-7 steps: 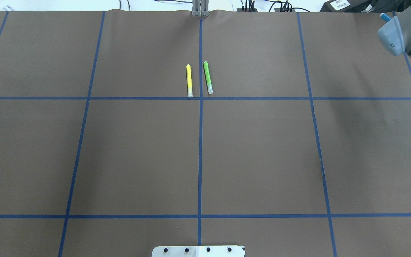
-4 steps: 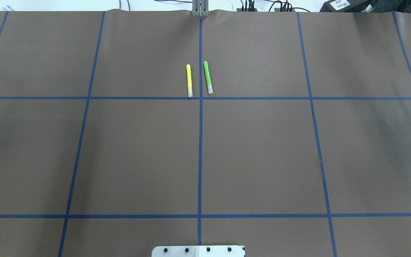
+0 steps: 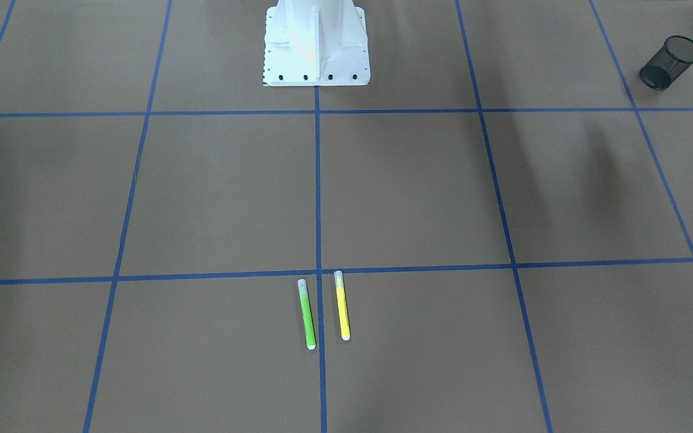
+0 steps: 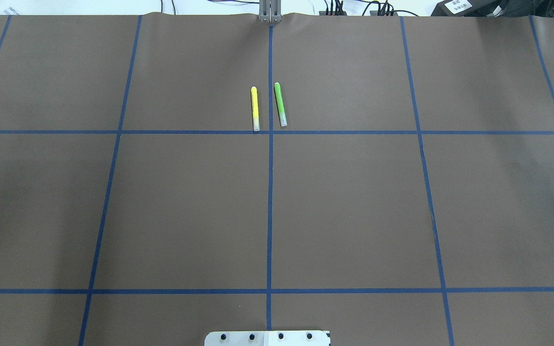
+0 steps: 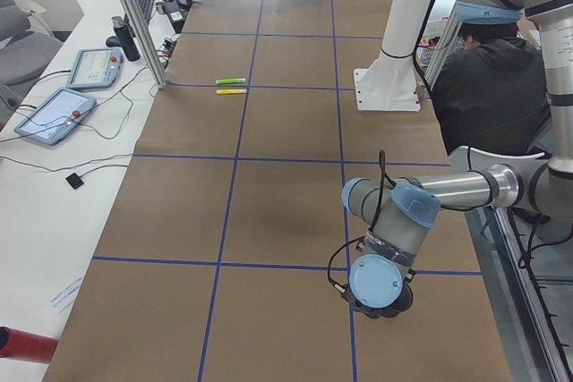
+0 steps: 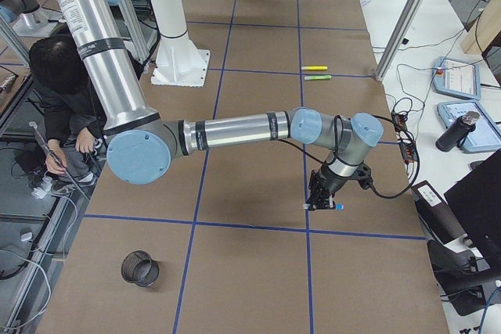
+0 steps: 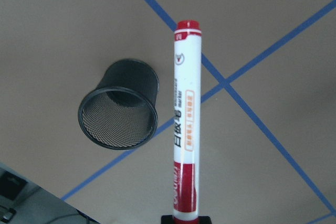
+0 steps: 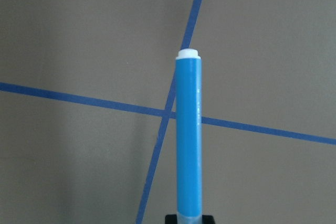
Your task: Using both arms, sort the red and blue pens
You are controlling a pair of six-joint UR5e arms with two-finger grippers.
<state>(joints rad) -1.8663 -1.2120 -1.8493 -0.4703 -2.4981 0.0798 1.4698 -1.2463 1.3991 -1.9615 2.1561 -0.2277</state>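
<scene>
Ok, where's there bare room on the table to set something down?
The squares between the white pedestal and the yellow marker and green marker lie bare. Crowded spots: those two markers flanking the centre tape line, and the mesh cup in the corner on the robot's left.

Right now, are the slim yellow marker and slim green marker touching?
Apart. The overhead view shows the slim yellow marker and slim green marker lying either side of a blue tape line.

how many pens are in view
4: yellow pen and green pen side by side on the table; red pen in left gripper; blue pen in right gripper.
</scene>
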